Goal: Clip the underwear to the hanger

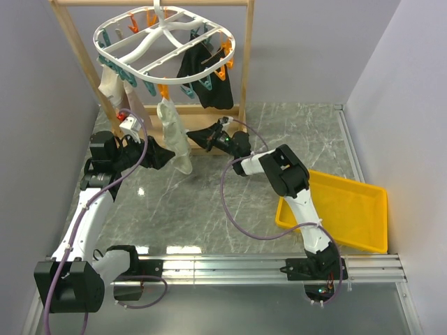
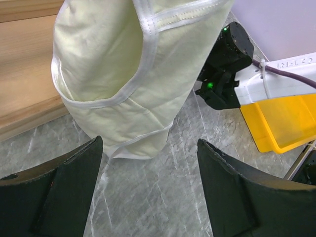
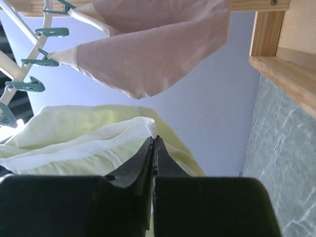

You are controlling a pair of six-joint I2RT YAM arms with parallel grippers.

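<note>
Item 1, left gripper (image 2: 149, 144): jaws wide, empty.
Item 2, underwear (image 2: 123, 64): hanging from the hanger (image 1: 150, 43), its lower hem just ahead of and between those jaws.
Item 3, right gripper (image 3: 154, 140): jaws pressed shut at a cream fold; pinch unconfirmed.
Handling note: secure the loose edge fully before raising it to a teal clip (image 3: 54, 32).
</note>
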